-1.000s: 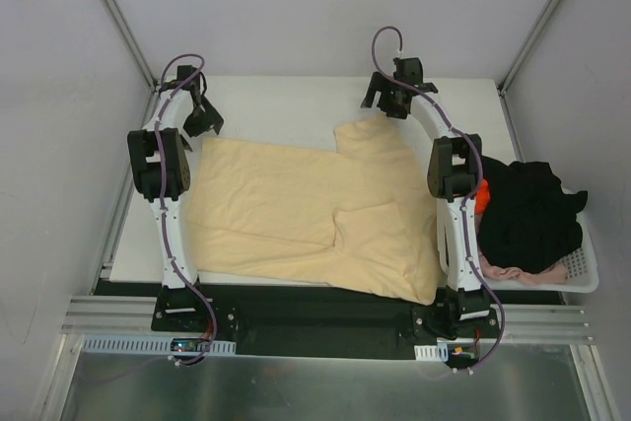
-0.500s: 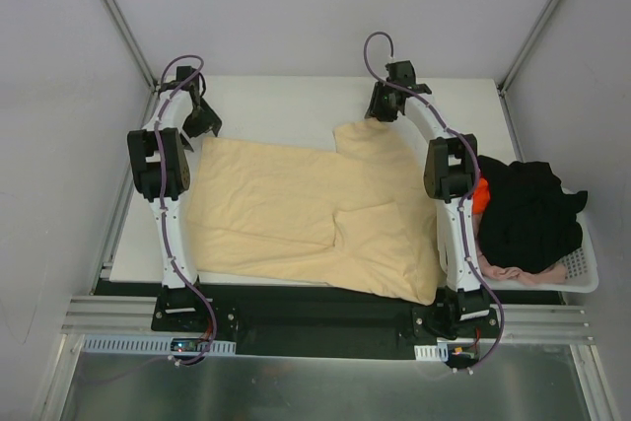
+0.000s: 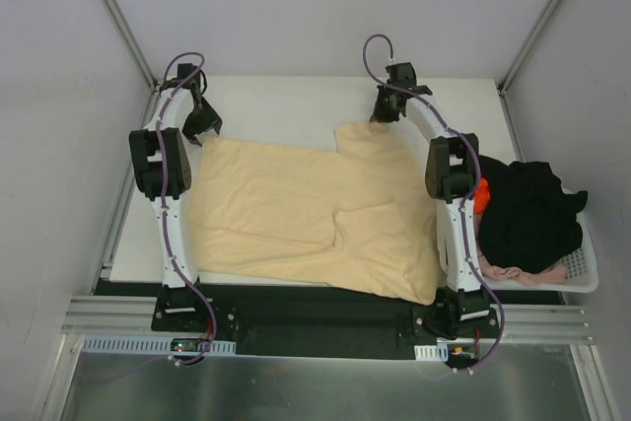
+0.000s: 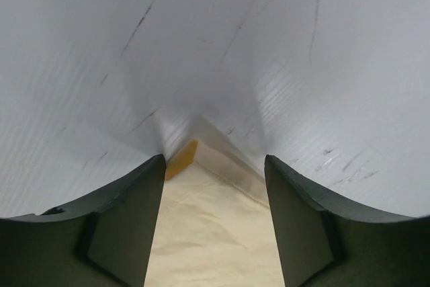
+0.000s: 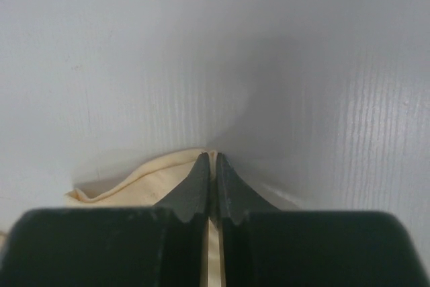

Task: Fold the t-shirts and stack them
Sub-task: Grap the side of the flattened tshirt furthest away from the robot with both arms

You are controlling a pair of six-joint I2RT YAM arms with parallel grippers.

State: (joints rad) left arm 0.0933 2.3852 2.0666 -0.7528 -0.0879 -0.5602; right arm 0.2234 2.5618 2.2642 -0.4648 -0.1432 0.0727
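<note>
A large pale peach-yellow t-shirt (image 3: 296, 204) lies partly folded on the white table (image 3: 286, 105). My left gripper (image 3: 202, 123) is down at its far left corner. In the left wrist view the fingers (image 4: 127, 233) stand apart on either side of that corner of the shirt (image 4: 215, 233), and the cloth lies flat between them. My right gripper (image 3: 383, 113) is at the far right corner. In the right wrist view it (image 5: 213, 159) is shut, pinching a thin edge of the shirt (image 5: 134, 186). A black t-shirt (image 3: 527, 214), an orange one (image 3: 482, 194) and a pinkish one (image 3: 513, 272) lie heaped at the right.
The heap sits in a white lattice basket (image 3: 582, 278) at the table's right edge, beside the right arm. Grey walls with metal posts close in the table at the back and on both sides.
The right gripper came down on the shirt's far right corner and shut on it. The left jaws have narrowed around the far left corner.
</note>
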